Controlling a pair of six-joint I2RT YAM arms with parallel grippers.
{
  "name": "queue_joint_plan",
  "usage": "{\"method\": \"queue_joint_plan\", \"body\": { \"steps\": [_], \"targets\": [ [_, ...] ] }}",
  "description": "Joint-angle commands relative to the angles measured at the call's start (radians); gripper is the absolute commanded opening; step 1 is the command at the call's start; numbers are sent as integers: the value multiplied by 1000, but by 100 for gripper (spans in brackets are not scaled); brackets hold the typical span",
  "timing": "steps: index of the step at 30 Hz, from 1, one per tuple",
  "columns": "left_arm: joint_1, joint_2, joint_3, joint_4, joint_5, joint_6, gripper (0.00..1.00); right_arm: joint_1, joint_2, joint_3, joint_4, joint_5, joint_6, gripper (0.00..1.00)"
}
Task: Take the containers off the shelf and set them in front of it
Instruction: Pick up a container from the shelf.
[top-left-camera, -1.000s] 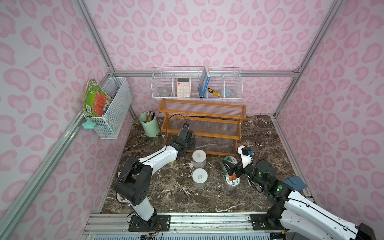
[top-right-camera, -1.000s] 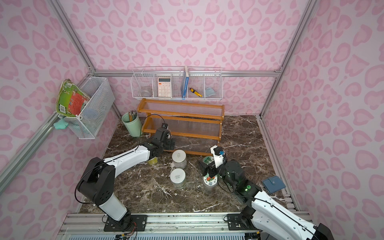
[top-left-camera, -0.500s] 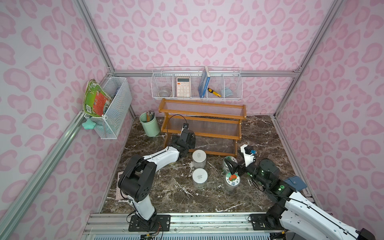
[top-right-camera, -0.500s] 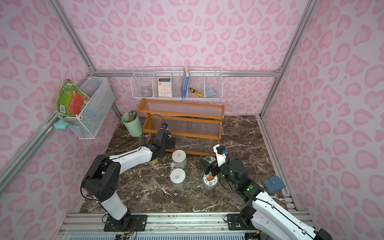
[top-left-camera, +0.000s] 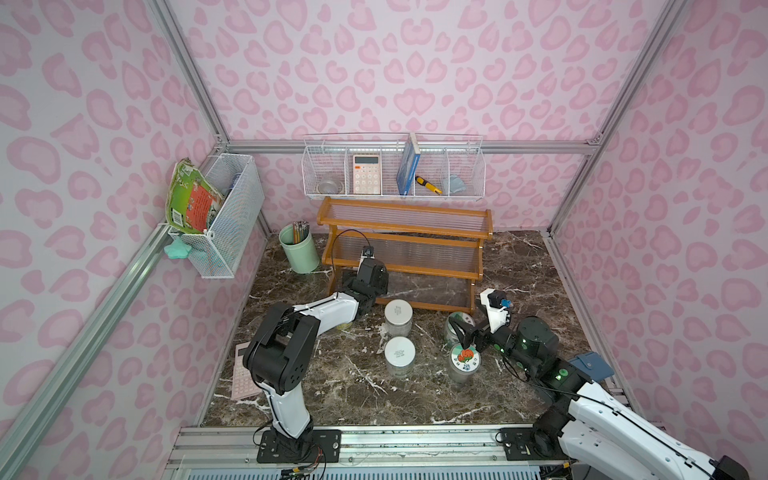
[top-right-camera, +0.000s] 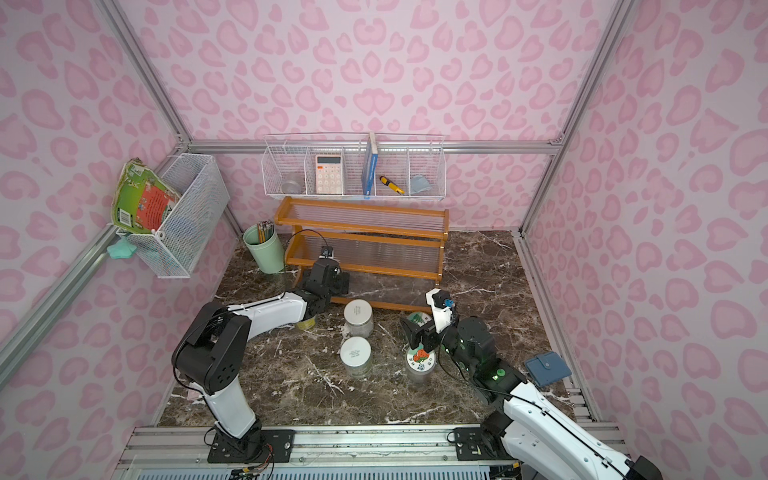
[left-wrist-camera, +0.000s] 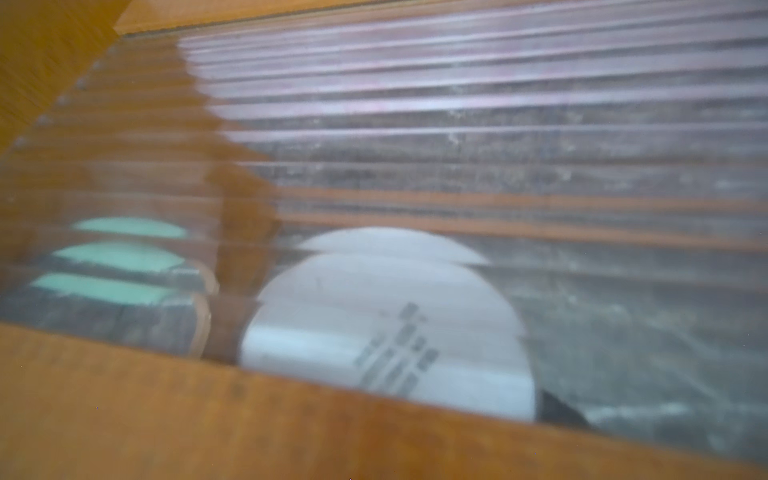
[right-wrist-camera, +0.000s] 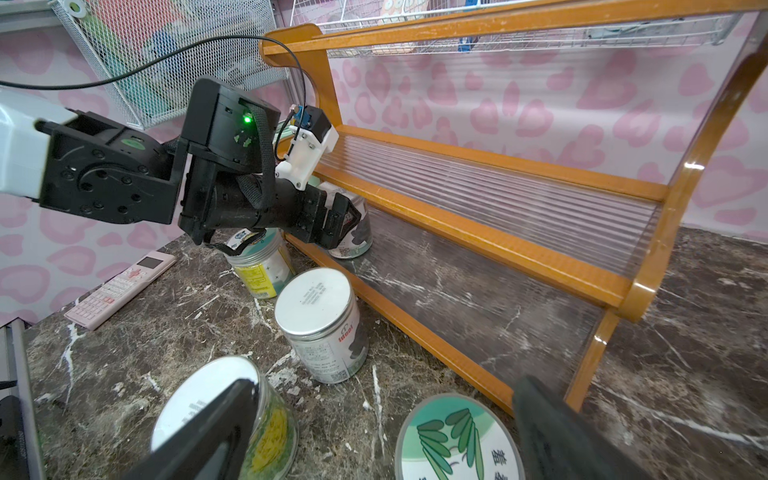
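Right tool (right-wrist-camera: 384, 390) stands wide open, empty, over the rightmost of five jars (top-left-camera: 399, 357) on the counter (right-wrist-camera: 124, 353). Your last jar (right-wrist-camera: 353, 245) stands upright at the left end of the shelf (right-wrist-camera: 498, 243), lowest tier. The left tool (right-wrist-camera: 351, 218) flanks it and is the nearer arm. Whether it has clamped, you cannot tell.

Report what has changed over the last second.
The right gripper, jaws open as before, has barely moved. The left arm has edged slightly forward, while the left gripper stays at a jar on the lowest tier. No jar and nothing else has visibly moved.
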Motion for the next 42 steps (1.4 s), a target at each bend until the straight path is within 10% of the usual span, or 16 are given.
{"method": "queue_joint_plan", "body": {
  "steps": [1,14,42],
  "targets": [
    [6,14,14,28,18,4,95,0,2,-3,26,-1,-7,99],
    [9,-6,3,9,50,-7,70,-3,-13,-6,18,-3,-6,99],
    [-53,-153,-34,-180,15,-68,67,-4,-54,-15,15,-10,4,99]
  ]
}}
